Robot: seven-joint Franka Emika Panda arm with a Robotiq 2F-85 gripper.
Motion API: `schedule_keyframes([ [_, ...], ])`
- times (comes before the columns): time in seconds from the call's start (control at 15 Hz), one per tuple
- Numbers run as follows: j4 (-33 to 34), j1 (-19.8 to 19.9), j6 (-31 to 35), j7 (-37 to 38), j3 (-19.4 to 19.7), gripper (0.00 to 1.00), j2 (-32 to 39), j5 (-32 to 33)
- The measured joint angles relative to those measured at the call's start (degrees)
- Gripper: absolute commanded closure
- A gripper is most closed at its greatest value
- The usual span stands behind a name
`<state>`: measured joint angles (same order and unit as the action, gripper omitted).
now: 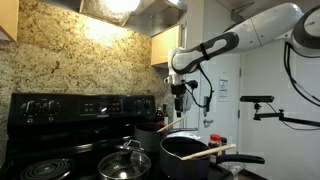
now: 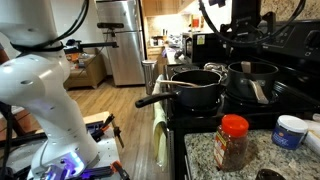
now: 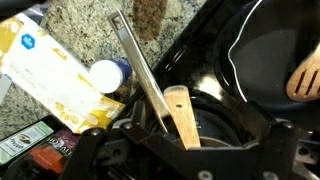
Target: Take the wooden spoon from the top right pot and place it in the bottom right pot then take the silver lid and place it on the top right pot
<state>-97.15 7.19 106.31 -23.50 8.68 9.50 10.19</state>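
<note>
The tool (image 1: pixel 178 102) hangs up high, wide apart and empty. A wooden spoon (image 1: pixel 212 151) lies in the big black pot (image 1: pixel 186 148), so that part looks done. The silver lid (image 1: pixel 124 160) sits just left of the pots, not yet on the small pot (image 1: pixel 150 133).

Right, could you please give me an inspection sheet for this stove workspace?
Surface: black stove; speckled granite counter beside it.
Job's things: slim light wooden spoon stands in small dull-grey metal pot; wide black pot with long handle beside it; domed shiny silver lid on the stove.
Clutter: pale wooden utensil across the black pot; red-capped spice jar; yellow box.
Gripper: open, empty, above the pots.
Cables: black loops along the arm.
Surroundings: steel fridge, range hood.
</note>
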Motion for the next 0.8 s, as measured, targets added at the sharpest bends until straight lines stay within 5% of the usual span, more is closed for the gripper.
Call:
schedule_keyframes([
  [0.67, 10.65, 0.54, -5.25, 0.03, -0.1, 0.0, 10.85, 4.72],
  [0.73, 11.68, 0.74, -6.12, 0.03, -0.1, 0.25, 11.7, 5.1],
  [0.8, 12.67, 0.89, -7.02, 0.03, -0.1, 0.26, 12.51, 5.37],
])
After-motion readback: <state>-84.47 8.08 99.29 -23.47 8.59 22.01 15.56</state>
